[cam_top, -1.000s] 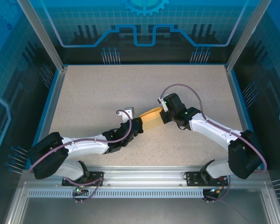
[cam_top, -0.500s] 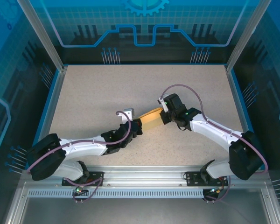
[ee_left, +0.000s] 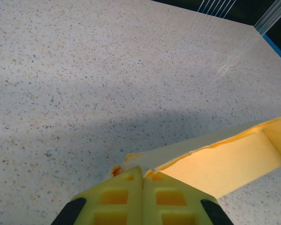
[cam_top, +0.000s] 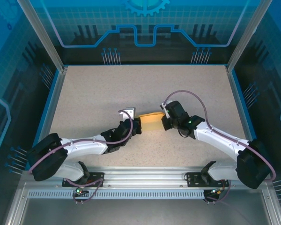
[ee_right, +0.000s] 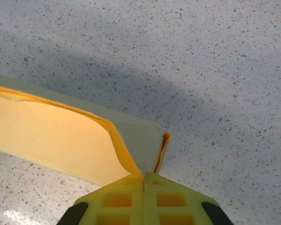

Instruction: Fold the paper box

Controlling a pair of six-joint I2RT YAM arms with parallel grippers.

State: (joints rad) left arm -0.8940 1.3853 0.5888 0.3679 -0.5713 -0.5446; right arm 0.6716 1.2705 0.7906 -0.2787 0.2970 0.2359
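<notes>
Top view places the paper box (cam_top: 150, 123) mid-table (cam_top: 93, 93) between the arms, while wrist views confirm the left gripper (ee_left: 142, 180) and right gripper (ee_right: 144, 177) each clamped tight on opposite ends.

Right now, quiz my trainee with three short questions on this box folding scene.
1. True or false: the left hand is shut on the box.
2. Where does the box sit? A between both hands; B left of both hands; C right of both hands.
3. Is the right hand open or shut, and on what?
Key: 1 true; 2 A; 3 shut, on the box.
</notes>
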